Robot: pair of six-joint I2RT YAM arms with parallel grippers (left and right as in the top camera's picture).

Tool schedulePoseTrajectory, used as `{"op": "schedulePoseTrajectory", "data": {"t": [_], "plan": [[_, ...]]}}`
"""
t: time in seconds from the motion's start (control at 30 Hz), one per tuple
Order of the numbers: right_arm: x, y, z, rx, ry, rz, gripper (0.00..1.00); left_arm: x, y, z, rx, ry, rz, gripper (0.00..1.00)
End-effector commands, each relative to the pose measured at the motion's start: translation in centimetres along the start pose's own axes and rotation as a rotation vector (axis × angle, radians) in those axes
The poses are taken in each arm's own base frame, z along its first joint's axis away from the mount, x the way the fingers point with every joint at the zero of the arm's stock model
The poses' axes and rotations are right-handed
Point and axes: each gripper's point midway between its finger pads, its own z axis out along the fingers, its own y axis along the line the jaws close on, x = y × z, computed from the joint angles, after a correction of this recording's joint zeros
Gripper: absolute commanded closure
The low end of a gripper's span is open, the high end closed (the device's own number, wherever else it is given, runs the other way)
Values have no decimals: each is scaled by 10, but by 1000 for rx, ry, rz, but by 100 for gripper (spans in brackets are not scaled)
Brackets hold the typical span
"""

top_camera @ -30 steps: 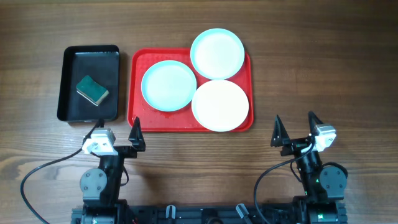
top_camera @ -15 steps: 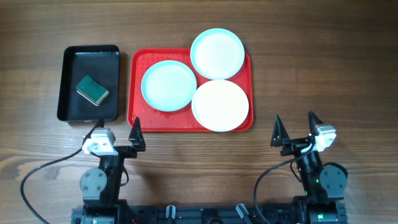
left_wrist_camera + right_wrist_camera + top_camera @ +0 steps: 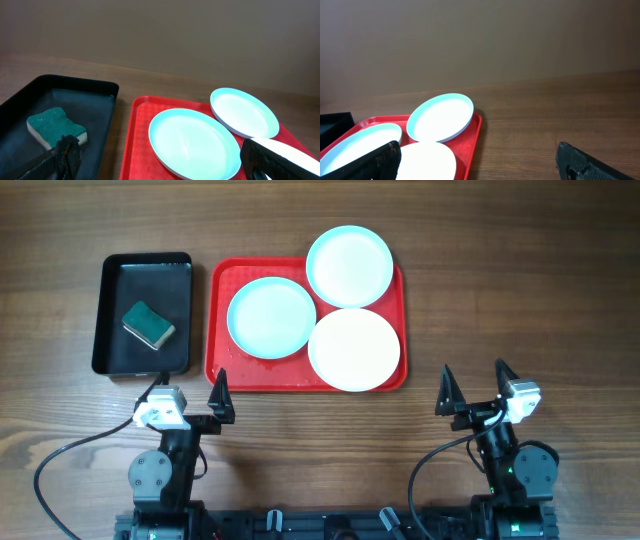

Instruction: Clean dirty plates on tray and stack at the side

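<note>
**Three glossy plates on a red tray, both grippers open and empty**

The red tray (image 3: 222, 368) sits mid-table and holds all three plates. The left plate (image 3: 271, 317) lies flat. The far plate (image 3: 349, 266) overhangs the tray's far rim. The whiter near plate (image 3: 353, 349) fills the near right corner.

They look rigid, light and slick, possibly breakable, so a pinch on a raised rim seems safest. The overhanging far plate offers the most exposed edge.

The left gripper (image 3: 190, 392) and right gripper (image 3: 474, 385) wait at the near edge, fingers spread wide, grasping nothing.

A green sponge (image 3: 148, 324) lies in the black tray (image 3: 103, 310).

No dirt can be made out. It is unclear whether the near and far plates overlap.
</note>
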Motion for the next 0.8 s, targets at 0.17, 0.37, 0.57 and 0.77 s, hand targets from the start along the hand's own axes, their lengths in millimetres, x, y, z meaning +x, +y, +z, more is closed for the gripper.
{"op": "schedulePoseTrajectory", "data": {"t": [0.17, 0.37, 0.57, 0.77], "plan": [[2, 4, 1, -21, 9, 5, 0, 10, 2, 3, -8, 64, 7, 0], [-3, 10, 0, -51, 4, 2, 0, -9, 2, 9, -38, 110, -52, 0], [-23, 18, 1, -75, 12, -17, 0, -33, -2, 21, -72, 238, -100, 0], [-51, 30, 13, -121, 76, -61, 0, -63, -7, 35, -115, 407, -109, 0]]}}
